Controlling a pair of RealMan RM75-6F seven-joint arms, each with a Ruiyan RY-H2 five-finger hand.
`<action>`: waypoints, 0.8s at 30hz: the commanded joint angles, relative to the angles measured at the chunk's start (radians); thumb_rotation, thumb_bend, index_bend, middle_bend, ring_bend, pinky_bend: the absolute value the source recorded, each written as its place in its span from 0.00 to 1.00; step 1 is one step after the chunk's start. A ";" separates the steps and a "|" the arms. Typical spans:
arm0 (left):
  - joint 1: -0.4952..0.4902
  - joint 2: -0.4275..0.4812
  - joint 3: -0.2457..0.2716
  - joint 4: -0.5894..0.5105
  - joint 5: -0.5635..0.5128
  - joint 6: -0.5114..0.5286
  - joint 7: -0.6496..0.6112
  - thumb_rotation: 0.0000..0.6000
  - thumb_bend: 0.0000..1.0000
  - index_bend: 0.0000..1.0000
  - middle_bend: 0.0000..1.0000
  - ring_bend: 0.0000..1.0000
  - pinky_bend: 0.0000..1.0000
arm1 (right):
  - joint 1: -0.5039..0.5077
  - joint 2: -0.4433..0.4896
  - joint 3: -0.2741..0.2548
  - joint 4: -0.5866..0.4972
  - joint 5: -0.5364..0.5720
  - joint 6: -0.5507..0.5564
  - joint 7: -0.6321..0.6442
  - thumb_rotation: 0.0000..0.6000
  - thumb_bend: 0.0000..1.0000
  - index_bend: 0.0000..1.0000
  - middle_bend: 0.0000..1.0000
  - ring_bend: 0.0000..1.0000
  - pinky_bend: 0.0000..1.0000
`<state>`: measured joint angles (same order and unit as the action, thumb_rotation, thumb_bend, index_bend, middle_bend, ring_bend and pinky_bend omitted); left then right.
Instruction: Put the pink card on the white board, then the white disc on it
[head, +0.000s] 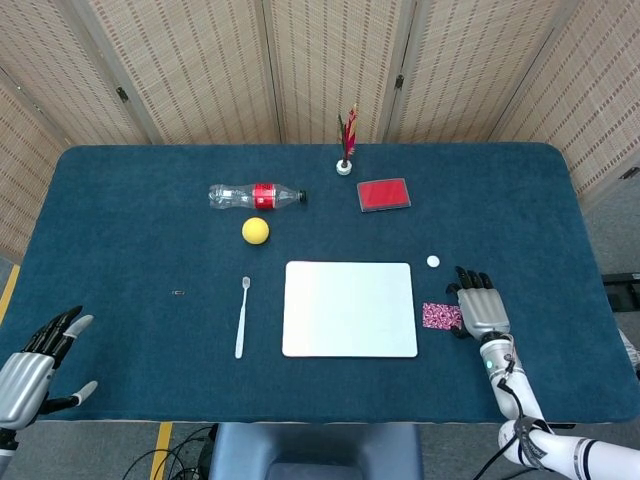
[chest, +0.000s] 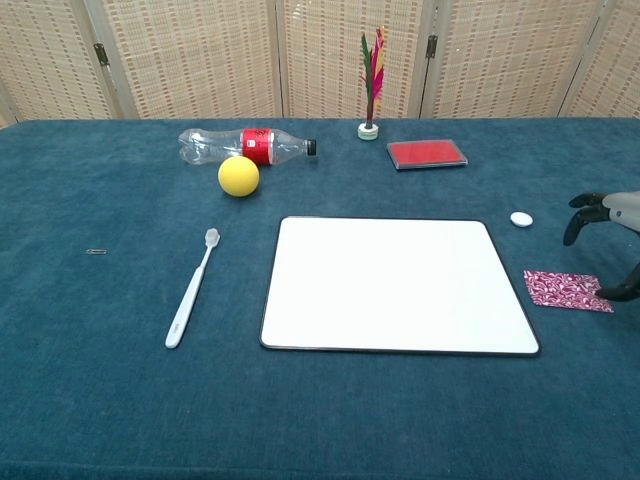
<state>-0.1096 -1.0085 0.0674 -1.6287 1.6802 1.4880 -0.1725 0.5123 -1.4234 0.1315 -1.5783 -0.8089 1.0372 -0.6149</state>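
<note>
My right hand (head: 481, 307) hovers spread and holding nothing at the pink card's (head: 441, 316) right edge. The card lies just right of the white board (head: 350, 309); the white disc (head: 433, 261) sits off the board's far right corner. My left hand (head: 38, 365) rests open, well left of the board.

Your right hand (head: 483, 308) is out over the table near its right side, palm down, fingers spread apart and holding nothing. Your left hand (head: 30, 368) waits at the front left corner, fingers open and apart too.
</note>
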 joint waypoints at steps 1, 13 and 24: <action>0.003 0.001 0.001 0.000 0.002 0.005 -0.001 1.00 0.25 0.00 0.00 0.00 0.17 | 0.002 -0.015 -0.009 0.023 -0.003 0.006 0.008 1.00 0.15 0.30 0.00 0.00 0.00; 0.011 0.000 0.001 0.000 0.000 0.015 0.011 1.00 0.25 0.00 0.00 0.00 0.17 | 0.027 -0.037 -0.031 0.056 0.005 -0.024 0.008 1.00 0.15 0.30 0.00 0.00 0.00; 0.011 0.002 0.002 0.001 0.004 0.016 0.006 1.00 0.26 0.00 0.00 0.00 0.17 | 0.035 -0.048 -0.044 0.067 0.014 -0.023 0.009 1.00 0.15 0.30 0.00 0.00 0.00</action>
<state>-0.0988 -1.0066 0.0693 -1.6274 1.6839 1.5042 -0.1667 0.5471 -1.4713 0.0877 -1.5115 -0.7954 1.0149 -0.6067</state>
